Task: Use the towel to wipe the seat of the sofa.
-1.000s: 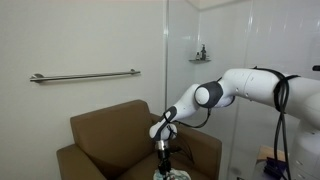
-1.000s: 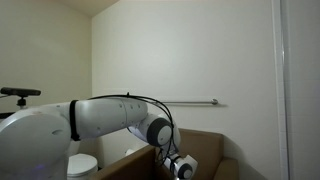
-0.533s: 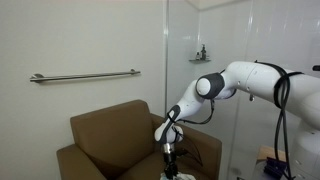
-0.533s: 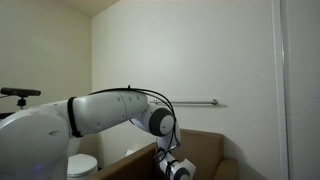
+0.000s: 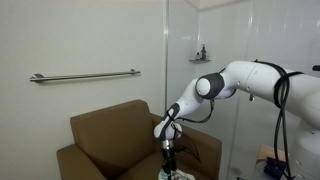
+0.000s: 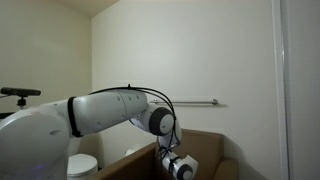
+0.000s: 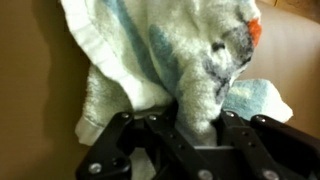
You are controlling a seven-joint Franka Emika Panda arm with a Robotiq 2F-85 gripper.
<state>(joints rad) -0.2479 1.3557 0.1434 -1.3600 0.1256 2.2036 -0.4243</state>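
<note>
In the wrist view the towel, whitish with pale blue-green patches and an orange spot, lies bunched on the brown seat. My gripper is shut on a fold of it, black fingers pressing either side. In an exterior view the gripper points down at the sofa seat, with a bit of towel at the frame's bottom edge. In the other view only the wrist shows above the sofa; the towel is hidden there.
A metal grab bar runs along the wall behind the sofa. A small shelf with objects hangs on the wall. A white toilet stands beside the sofa's arm. The sofa's padded arms flank the seat.
The arm has shifted slightly to the right across the seat over the last second, taking the towel with it. The grip is unchanged.
</note>
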